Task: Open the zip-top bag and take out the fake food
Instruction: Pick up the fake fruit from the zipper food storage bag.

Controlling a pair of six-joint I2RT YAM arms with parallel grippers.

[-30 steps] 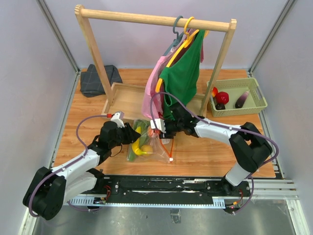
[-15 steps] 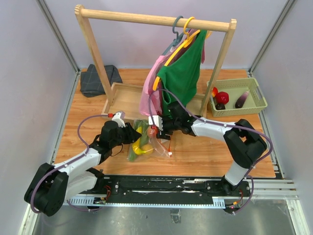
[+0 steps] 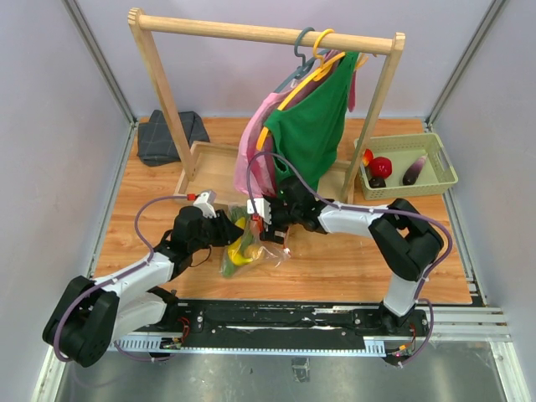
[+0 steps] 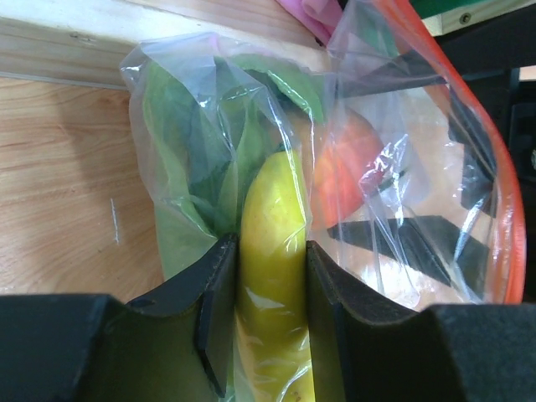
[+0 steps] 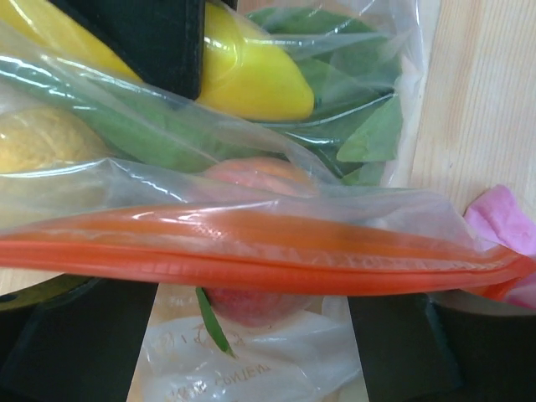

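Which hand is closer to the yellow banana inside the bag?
Left. The left hand has the banana between its fingers, through the zip-top bag. The right hand is open at the orange zip strip, on the bag's other side.

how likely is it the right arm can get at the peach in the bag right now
Quite likely. The right tool is open at the zip-top bag, the orange zip strip is lifted over its fingertips, and the peach sits within reach between them.
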